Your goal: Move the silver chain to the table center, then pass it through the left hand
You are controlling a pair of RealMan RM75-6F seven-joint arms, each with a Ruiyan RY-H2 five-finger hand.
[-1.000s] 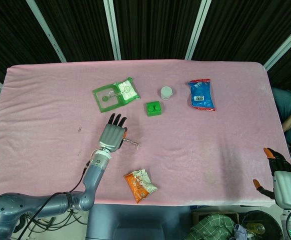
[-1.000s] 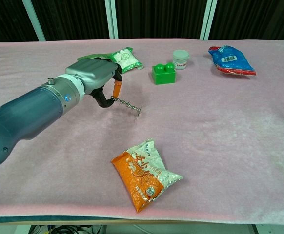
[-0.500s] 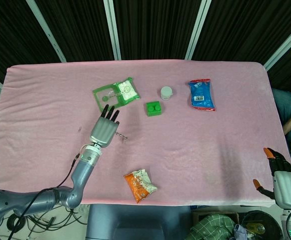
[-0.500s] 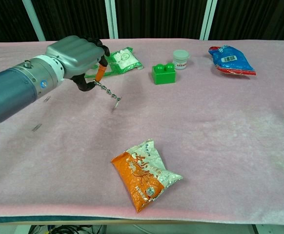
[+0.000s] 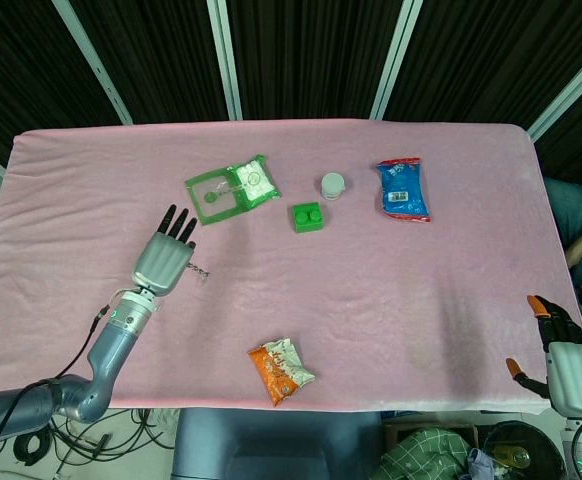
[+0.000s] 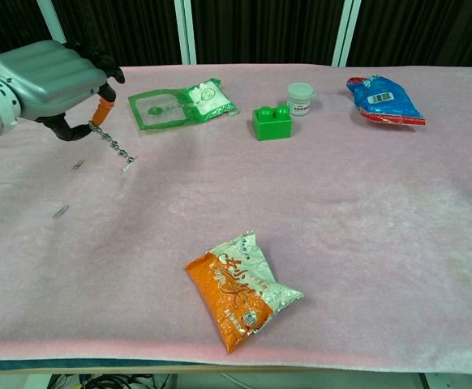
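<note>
The silver chain (image 6: 113, 147) is short and hangs slanting from my left hand (image 6: 45, 77), which pinches its upper end between a thumb and an orange-tipped finger. Its free end (image 6: 126, 168) reaches down to about the pink tablecloth (image 6: 366, 211). In the head view my left hand (image 5: 161, 262) is over the table's left part, back up, and the chain (image 5: 199, 271) pokes out to its right. My right hand (image 5: 561, 350) stays past the table's right front corner, fingers apart, holding nothing.
A green packet (image 6: 179, 104), a green brick (image 6: 272, 122), a white jar (image 6: 300, 98) and a blue bag (image 6: 382, 99) lie along the back. An orange snack bag (image 6: 240, 288) sits front centre. Two small metal bits (image 6: 60, 212) lie at left.
My left hand has carried the chain from near the table's middle leftward, past the green packet. The right hand has not moved.
</note>
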